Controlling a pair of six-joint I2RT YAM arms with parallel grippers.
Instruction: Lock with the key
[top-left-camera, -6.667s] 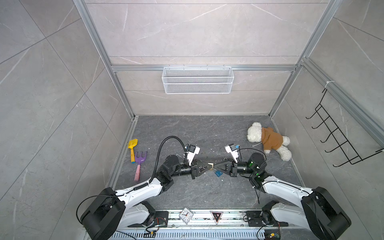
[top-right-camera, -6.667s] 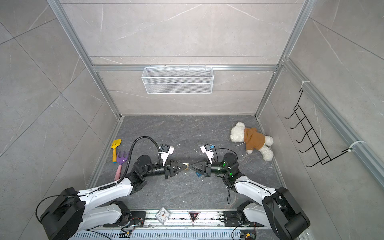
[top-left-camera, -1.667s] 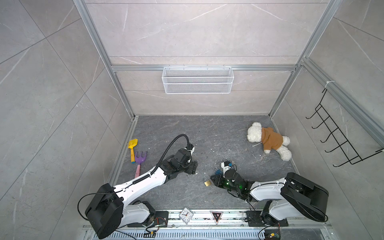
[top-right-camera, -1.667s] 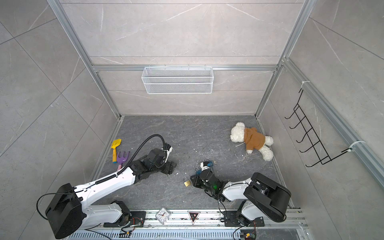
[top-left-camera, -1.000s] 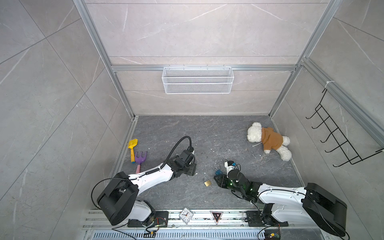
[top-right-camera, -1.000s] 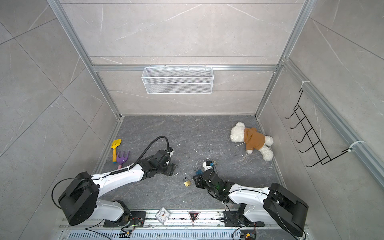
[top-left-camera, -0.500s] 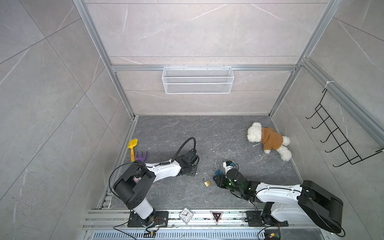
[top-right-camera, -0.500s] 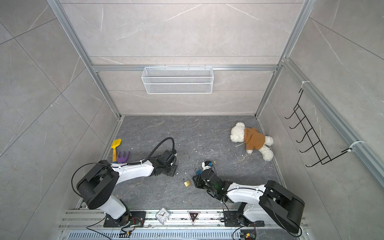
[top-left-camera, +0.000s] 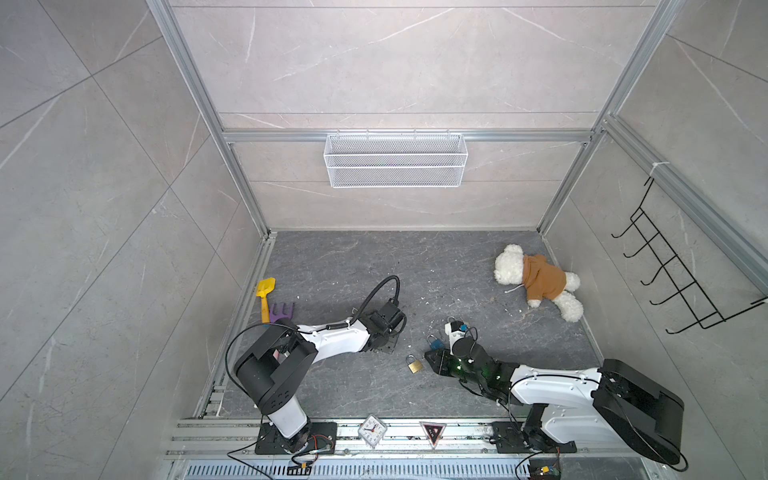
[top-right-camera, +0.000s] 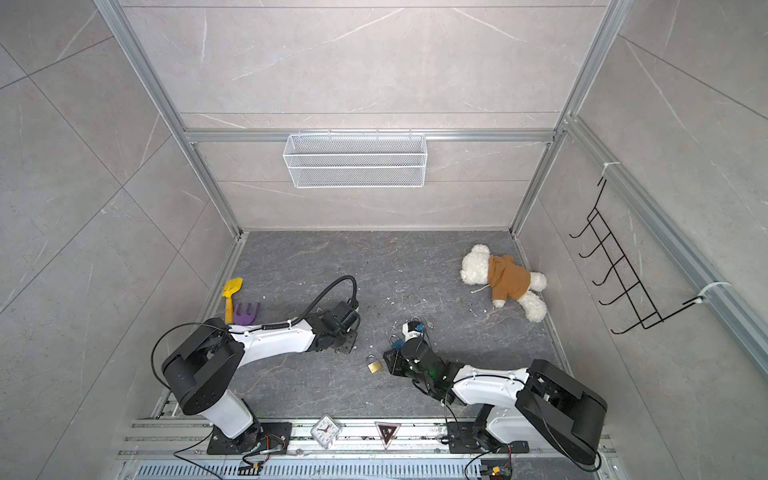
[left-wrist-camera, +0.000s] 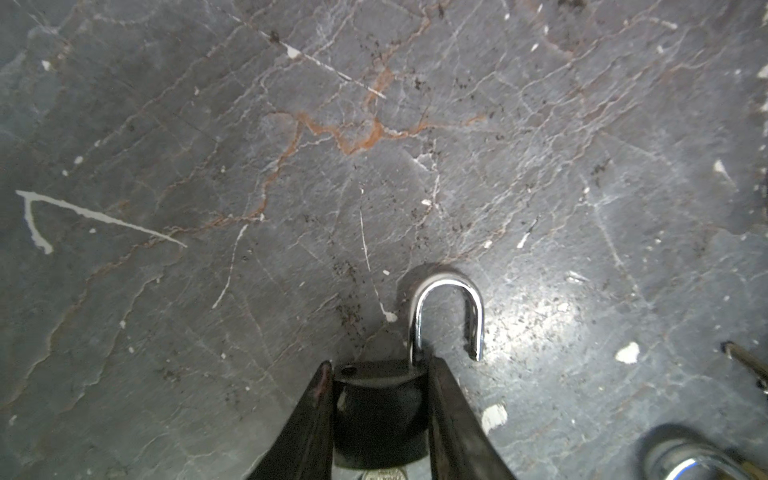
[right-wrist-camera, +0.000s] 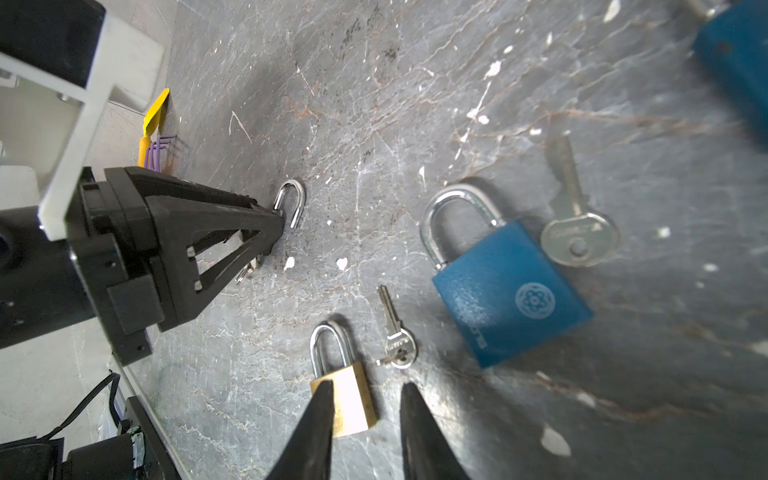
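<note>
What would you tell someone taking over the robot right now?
Left gripper: closed on the black padlock, down at the floor; its loop is open.
Right gripper: open, empty, beside the brass padlock.
Small key lies between the brass and blue padlock; big key beside the blue one.
Done: black padlock gripped. Left: shut its loop and lock it with a key.

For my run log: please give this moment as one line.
left claw: gripping black padlock, shackle open | right claw: open, near brass padlock
</note>
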